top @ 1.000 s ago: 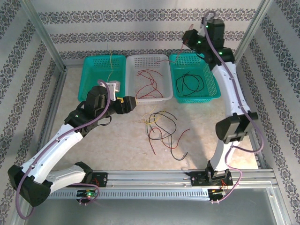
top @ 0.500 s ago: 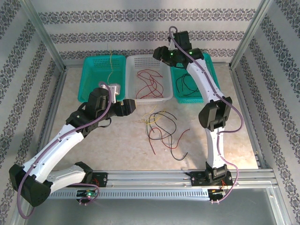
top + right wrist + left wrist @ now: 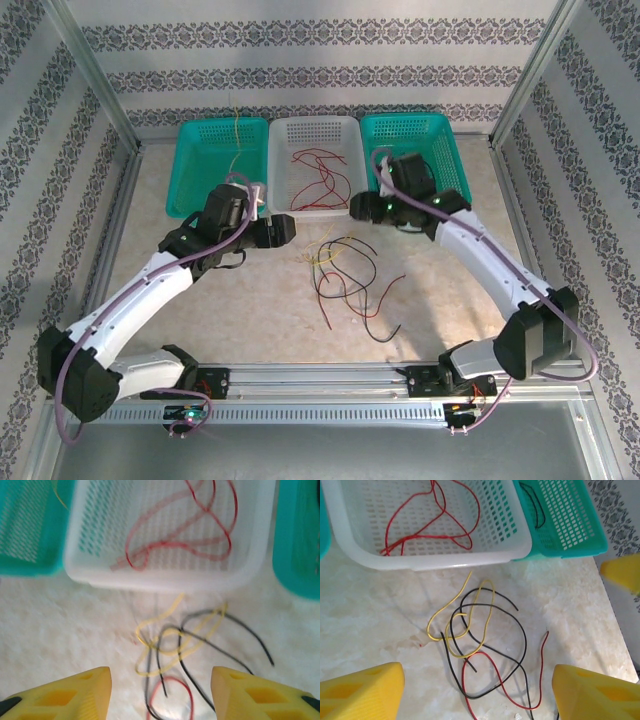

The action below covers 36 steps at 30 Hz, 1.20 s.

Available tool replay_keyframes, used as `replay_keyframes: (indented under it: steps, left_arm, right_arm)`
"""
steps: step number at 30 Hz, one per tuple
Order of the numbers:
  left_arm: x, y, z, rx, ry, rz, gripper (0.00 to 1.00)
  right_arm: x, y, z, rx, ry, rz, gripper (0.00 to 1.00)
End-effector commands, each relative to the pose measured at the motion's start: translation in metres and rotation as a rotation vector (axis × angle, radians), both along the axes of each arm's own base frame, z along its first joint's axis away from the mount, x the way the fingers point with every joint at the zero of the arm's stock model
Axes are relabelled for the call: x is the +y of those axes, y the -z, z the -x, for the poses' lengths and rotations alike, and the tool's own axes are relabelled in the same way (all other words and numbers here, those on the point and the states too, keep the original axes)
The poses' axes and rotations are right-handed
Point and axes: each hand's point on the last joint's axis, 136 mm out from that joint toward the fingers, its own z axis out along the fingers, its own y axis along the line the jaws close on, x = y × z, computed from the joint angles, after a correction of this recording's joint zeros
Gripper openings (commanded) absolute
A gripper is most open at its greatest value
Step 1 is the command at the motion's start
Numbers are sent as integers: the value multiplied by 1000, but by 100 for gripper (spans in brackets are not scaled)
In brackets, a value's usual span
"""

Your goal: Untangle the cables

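Right arm has swung off the right teal basket (image 3: 452, 170), come forward by the white basket's right edge and dropped to its front rim. Right pincer (image 3: 357, 207) now hangs just behind the tangle (image 3: 345, 280), fingers apart, nothing in them. Reads as a drop-off done and a return for the next strand. Left pincer (image 3: 285, 231) has stayed by the tangle on the other side, also apart and empty.

Tangle lies on the desk (image 3: 250, 300), just in front of the white basket. A yellow strand (image 3: 487, 581) is looped through a black strand (image 3: 522, 632), with a red strand (image 3: 481, 653) at the near end. More black and red show in the top view; exact count unsure.

Already sorted:
- red cables (image 3: 318, 180) in the white basket
- a yellow cable (image 3: 234, 140) in the left teal basket (image 3: 195, 175)
- a black cable (image 3: 539, 510) in the right one

So task is partway, pile not yet sorted. Yellow looks nearest both pincers, so it's the likely next pick. Risk: it drags the black along.
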Motion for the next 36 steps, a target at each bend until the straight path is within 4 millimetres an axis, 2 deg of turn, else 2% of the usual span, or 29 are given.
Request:
replay_keyframes:
  steps: [1, 3, 7, 12, 15, 22, 27, 31, 33, 36]
  left_arm:
    - [-10, -2, -4, 35, 27, 50, 76]
    - [-18, 4, -3, 71, 61, 64, 76]
    - [-28, 12, 3, 119, 120, 80, 74]
    - [-12, 10, 3, 88, 95, -14, 75]
    - [-10, 10, 4, 82, 96, -29, 75]
    - [-14, 19, 6, 114, 97, -2, 74]
    - [-14, 21, 5, 114, 96, 0, 74]
    - [-13, 29, 8, 132, 95, -2, 74]
    - [-13, 34, 9, 143, 94, -2, 73]
    - [-14, 34, 9, 144, 96, 3, 73]
  right_arm:
    - [-11, 50, 13, 48, 9, 106, 53]
    - [-13, 75, 23, 96, -7, 135, 51]
    - [-9, 102, 27, 124, -44, 191, 51]
    - [-4, 133, 20, 175, -87, 257, 52]
    - [-3, 147, 16, 189, -110, 311, 52]
    - [-4, 165, 5, 186, -129, 392, 58]
    - [-2, 174, 2, 198, -152, 422, 52]
    - [-4, 171, 3, 191, -146, 441, 50]
    - [2, 163, 5, 164, -160, 428, 51]
    - [-3, 161, 3, 147, -155, 459, 53]
